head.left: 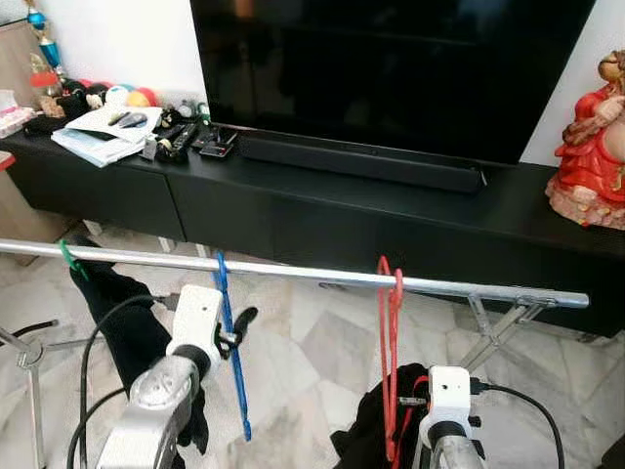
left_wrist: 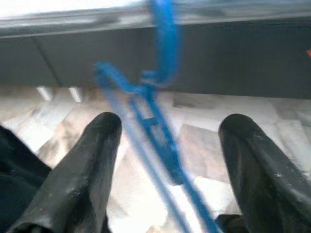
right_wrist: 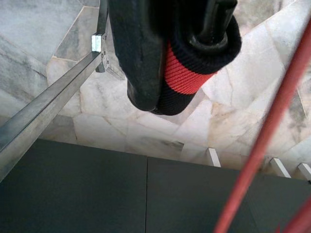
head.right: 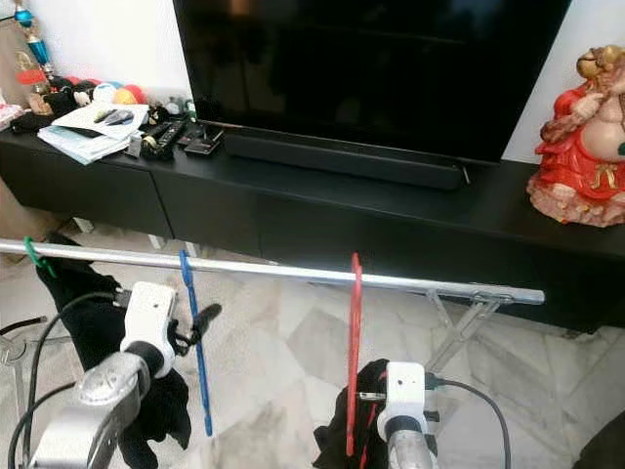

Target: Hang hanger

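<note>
The blue plastic hanger [head.left: 230,332] hung from the silver metal rail [head.left: 293,271]; the left gripper [left_wrist: 165,160] stood released around it, the right gripper [right_wrist: 180,63] clenched on red-and-black knitted fabric [right_wrist: 187,73]

A blue hanger [head.left: 230,337] and a red hanger [head.left: 390,357] hang on a silver rail [head.left: 293,271]. At the rail's nine o'clock end sits a green clip [head.left: 68,256]. Black cabinet [head.left: 293,210], red-robed figurine [head.left: 594,147], marbled grey floor [head.left: 312,362].
</note>
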Controlling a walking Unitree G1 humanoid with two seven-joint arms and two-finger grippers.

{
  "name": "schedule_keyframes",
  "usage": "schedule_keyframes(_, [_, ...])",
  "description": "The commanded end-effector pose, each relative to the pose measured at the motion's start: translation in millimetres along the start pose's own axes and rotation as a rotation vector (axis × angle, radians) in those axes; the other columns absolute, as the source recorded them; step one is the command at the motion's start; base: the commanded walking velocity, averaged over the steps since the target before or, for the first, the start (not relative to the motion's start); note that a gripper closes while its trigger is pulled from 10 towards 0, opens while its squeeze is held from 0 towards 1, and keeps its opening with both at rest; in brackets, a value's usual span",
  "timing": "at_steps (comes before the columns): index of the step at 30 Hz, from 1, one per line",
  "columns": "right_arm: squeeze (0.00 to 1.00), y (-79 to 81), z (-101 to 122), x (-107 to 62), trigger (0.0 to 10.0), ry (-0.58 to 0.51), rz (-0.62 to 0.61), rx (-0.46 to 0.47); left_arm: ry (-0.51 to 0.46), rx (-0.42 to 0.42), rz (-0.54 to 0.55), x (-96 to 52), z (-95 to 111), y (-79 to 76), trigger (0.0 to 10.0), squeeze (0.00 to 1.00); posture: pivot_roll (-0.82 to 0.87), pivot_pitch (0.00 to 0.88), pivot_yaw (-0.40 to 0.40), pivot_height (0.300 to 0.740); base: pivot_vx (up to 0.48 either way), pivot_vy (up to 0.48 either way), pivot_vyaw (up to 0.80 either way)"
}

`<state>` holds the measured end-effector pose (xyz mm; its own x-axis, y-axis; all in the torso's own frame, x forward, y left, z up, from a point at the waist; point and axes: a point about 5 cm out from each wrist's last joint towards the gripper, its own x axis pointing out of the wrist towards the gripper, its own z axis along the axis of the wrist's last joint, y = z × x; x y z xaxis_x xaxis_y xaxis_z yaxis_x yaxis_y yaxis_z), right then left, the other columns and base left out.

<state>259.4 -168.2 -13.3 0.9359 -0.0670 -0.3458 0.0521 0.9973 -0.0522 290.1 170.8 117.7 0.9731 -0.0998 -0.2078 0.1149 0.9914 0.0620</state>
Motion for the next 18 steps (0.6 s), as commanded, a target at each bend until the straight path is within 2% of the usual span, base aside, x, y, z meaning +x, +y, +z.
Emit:
schedule_keyframes(1, [0.00, 2.1, 4.2, 1.9, 10.0, -0.020, 0.007, 0.001, 0.036, 0.002, 0.038, 0.2, -1.8, 7.4, 10.0, 1.00, 0.06, 0.093, 0.004, 0.740, 0.000, 0.000, 0.00])
schedule_keyframes(3, [0.00, 2.5, 4.1, 1.9, 10.0, -0.019, 0.008, 0.001, 0.057, 0.000, 0.049, 1.8, -1.6, 8.7, 10.0, 1.00, 0.06, 0.094, 0.003, 0.740, 0.000, 0.000, 0.00])
schedule_keyframes(5, [0.00, 4.2, 3.6, 1.7, 10.0, -0.017, 0.014, 0.004, 0.123, -0.005, 0.009, 10.7, -5.7, 6.2, 10.0, 1.00, 0.05, 0.094, 0.008, 0.740, 0.000, 0.000, 0.00])
schedule_keyframes(11, [0.00, 2.6, 4.1, 1.8, 10.0, -0.019, 0.011, 0.006, 0.142, -0.013, -0.030, 15.6, -8.9, 2.4, 10.0, 1.00, 0.05, 0.095, 0.007, 0.740, 0.000, 0.000, 0.00])
schedule_keyframes(12, [0.00, 2.3, 4.1, 1.8, 10.0, -0.019, 0.011, 0.006, 0.143, -0.011, -0.035, 16.5, -8.6, 1.6, 10.0, 0.00, 0.05, 0.095, 0.006, 0.740, 0.000, 0.000, 0.00])
schedule_keyframes(15, [0.00, 1.2, 3.9, 2.0, 10.0, -0.018, 0.011, 0.003, 0.138, -0.016, -0.044, 21.2, -5.3, -0.6, 10.0, 0.00, 0.04, 0.094, 0.005, 0.740, 0.000, 0.000, 0.00])
schedule_keyframes(18, [0.00, 1.3, 4.4, 2.3, 10.0, -0.019, 0.014, 0.002, 0.145, 0.014, -0.025, 23.5, -6.0, 0.3, 10.0, 0.00, 0.04, 0.093, 0.004, 0.740, 0.000, 0.000, 0.00])
